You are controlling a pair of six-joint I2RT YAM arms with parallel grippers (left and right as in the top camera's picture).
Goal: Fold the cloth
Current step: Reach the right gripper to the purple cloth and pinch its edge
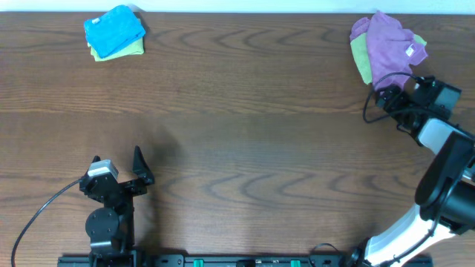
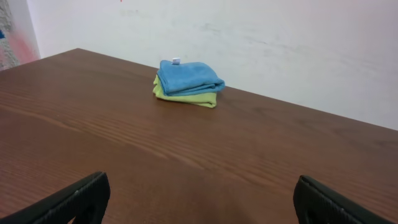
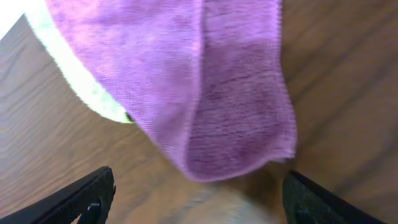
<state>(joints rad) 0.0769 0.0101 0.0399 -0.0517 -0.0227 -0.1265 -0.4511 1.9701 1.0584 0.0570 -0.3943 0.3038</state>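
Right hand: fingers spread wide with nothing pinched; the near hem of the towel lies just ahead, in the gap between them.
Purple cloth: bunched in a loose heap at the far right corner of the counter, lying partly over a lime-green cloth; its white tag shows on the right side from overhead.
Left hand: fully spread and empty, well above the near-left part of the counter, well apart from the purple cloth.
Other pile: blue cloth folded on top of a second green cloth at the far left; no part of this job.
Step in hand: by my reading, the reach for a first grip; no fold has begun and the purple cloth is not yet laid flat.
Next move calls for: closing on the purple hem alone, leaving the green layer beneath untouched, then drawing the cloth onto bare counter and spreading it; the left hand will likely be needed for a second corner.
Risk: catching both layers together.
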